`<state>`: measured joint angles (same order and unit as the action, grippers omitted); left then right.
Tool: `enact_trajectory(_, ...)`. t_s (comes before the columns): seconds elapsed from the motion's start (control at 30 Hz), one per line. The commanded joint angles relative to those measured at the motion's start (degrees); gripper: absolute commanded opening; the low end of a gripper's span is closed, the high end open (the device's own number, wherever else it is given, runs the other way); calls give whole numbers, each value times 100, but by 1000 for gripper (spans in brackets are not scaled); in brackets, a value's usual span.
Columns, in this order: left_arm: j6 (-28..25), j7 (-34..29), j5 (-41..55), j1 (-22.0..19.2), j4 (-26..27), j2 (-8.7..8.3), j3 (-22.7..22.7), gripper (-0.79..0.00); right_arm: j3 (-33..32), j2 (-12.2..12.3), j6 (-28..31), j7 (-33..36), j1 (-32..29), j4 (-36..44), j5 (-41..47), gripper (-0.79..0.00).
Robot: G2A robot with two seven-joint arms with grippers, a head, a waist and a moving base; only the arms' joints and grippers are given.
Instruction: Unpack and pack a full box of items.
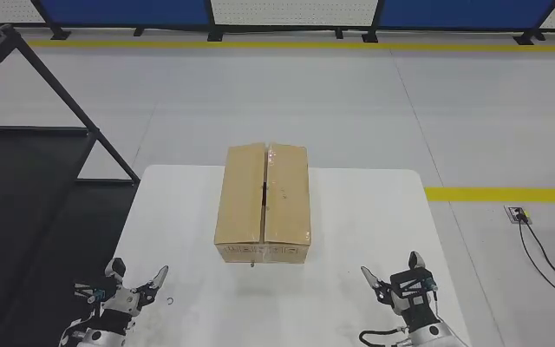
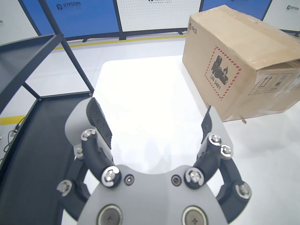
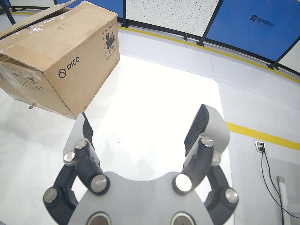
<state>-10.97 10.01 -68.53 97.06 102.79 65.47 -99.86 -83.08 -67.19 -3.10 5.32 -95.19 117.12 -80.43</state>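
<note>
Brown cardboard box (image 1: 263, 204), flaps loosely folded shut; left claw (image 2: 151, 108) and right claw (image 3: 143, 113) both spread apart.

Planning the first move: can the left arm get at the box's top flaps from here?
Probably yes: the left gripper is open, bare table lies between it and the box, and nothing rests on the flaps.

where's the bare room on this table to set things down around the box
Bare white table lies between the cardboard box and the edge by the black rack, and likewise on the box's other side. The near strip in front is free too, with open jaws at its ends. Behind the box hardly any table shows.
</note>
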Motion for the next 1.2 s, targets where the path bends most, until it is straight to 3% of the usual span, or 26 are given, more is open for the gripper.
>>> enact_trajectory(0.0, 0, 0, 0, 0, 0, 0, 0, 0, 0, 0, 0, 0, 0, 0, 0, 0)
enact_trajectory(0.13, -163, 46, 209, -50, -8, 7, 26, 0, -16, -1, -43, -20, 13, 29, -54, 0)
enact_trajectory(0.33, 389, -351, 431, -430, 261, 48, 113, 0, 23, -14, -226, 119, -2, 266, -192, 0)
enact_trajectory(1.17, 270, -374, 511, -469, 98, 74, 80, 0, 23, -14, -226, 119, -2, 266, -192, 0)
